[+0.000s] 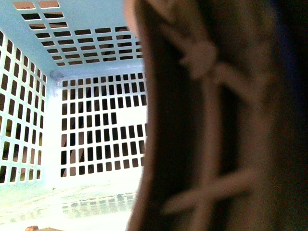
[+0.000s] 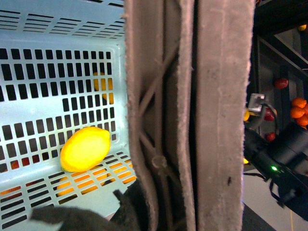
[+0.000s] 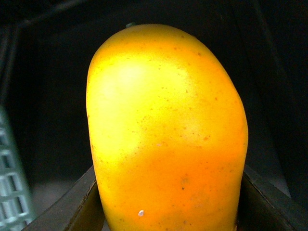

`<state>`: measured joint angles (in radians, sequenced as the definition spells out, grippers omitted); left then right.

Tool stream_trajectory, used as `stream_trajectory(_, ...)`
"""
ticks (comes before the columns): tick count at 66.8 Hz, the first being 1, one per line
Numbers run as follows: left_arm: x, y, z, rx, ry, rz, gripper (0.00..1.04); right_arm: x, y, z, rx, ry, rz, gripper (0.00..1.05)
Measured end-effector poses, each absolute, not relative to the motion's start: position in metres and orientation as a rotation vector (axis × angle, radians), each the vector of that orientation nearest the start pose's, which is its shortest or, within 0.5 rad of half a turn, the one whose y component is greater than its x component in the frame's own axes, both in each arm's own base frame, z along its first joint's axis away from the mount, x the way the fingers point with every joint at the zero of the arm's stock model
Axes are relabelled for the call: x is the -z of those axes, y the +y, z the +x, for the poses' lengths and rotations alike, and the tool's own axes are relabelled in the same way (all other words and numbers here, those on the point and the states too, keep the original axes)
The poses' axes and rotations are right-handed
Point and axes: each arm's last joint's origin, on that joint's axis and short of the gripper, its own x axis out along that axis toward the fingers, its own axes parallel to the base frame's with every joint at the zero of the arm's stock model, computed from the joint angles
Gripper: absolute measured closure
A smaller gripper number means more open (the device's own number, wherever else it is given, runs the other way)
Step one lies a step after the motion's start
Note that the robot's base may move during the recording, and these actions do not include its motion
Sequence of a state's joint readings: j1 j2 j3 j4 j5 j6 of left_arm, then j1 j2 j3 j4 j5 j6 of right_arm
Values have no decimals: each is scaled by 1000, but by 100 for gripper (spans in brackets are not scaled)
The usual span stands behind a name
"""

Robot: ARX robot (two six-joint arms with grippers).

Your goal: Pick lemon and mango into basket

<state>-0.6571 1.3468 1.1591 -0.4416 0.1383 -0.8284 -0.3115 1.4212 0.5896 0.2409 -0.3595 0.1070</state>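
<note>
From my seat the front view is almost all basket [image 1: 86, 53]: its pale teal slotted walls fill the side from 7 to 12 o'clock, very close to the lens, and its brown handle [image 1: 211, 144], blurred, with brown strands crossing it, takes the whole half around 3 o'clock. The lemon [image 2: 85, 148] is already inside the basket; in the left wrist view I see it lying on its side on a slotted panel, close to where that panel meets the next one. The handle runs right past that camera. Only dark fuzzy bits of the left pincer [image 2: 96, 214] show against it, and I cannot tell whether it is open or closed. Beyond the handle I see a black arm [image 2: 288, 159] with a green light, and some orange fruit [image 2: 299, 108] and red fruit [image 2: 281, 83] well behind. The right pincer [image 3: 168, 216] is clamped on the mango [image 3: 163, 125], which stands between its dark fingers [image 3: 72, 207] and fills that view; a sliver of basket lattice shows beside it.
</note>
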Motion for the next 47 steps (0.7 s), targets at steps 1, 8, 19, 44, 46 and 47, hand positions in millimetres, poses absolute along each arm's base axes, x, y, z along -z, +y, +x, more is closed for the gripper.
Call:
stream_trajectory(1, -317, -181, 228, 459, 894, -593, 90, -176, -71, 257, -24, 545, 294, 43)
stream_trajectory(8, -317, -181, 228, 459, 894, -593, 90, -210, -57, 246, -76, 436, 275, 43)
stream_trajectory(19, -317, -181, 228, 458, 894, -593, 90, -246, -34, 229, -139, 316, 258, 43)
stream_trajectory(44, -317, -181, 228, 459, 893, -593, 90, -270, 21, 230, -251, 263, 267, 43)
stream_trajectory(46, -317, -181, 228, 459, 894, -593, 90, -271, 26, 231, -267, 262, 267, 43)
stream_trajectory(47, -317, -181, 228, 459, 894, -593, 90, -271, 29, 231, -272, 261, 269, 43)
